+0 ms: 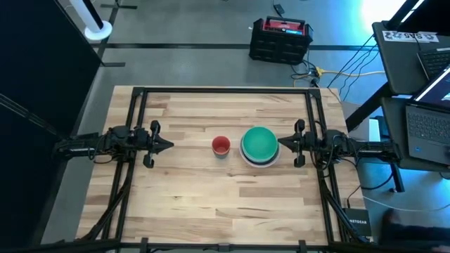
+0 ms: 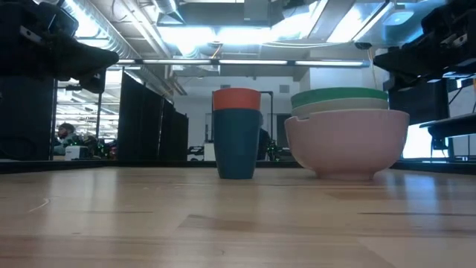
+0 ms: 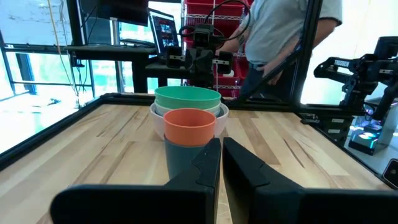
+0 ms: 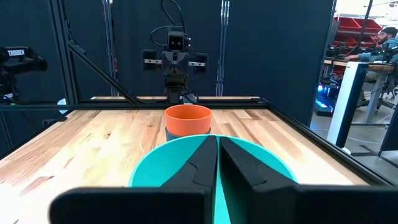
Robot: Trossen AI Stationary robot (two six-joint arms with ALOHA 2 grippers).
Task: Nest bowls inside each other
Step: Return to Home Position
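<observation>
A stack of bowls [image 1: 260,146] stands on the table right of centre: a green bowl [image 2: 340,97] sits inside paler ones, the outermost a large pale pink bowl [image 2: 346,145]. Left of it stands a red cup [image 1: 221,145] nested in a dark blue one [image 2: 237,143]. My left gripper [image 1: 169,145] hovers shut at the table's left, pointing level toward the small pair. My right gripper [image 1: 280,143] hovers shut at the right, its tips just beside the stack [image 4: 211,168]. Neither touches a bowl.
Black frame rails [image 1: 225,90] run along the table's far edge and both sides. Bare wood lies near and far of the bowls. A person [image 3: 280,37] stands beyond the table's right end; a black and red case [image 1: 280,39] sits on the floor behind.
</observation>
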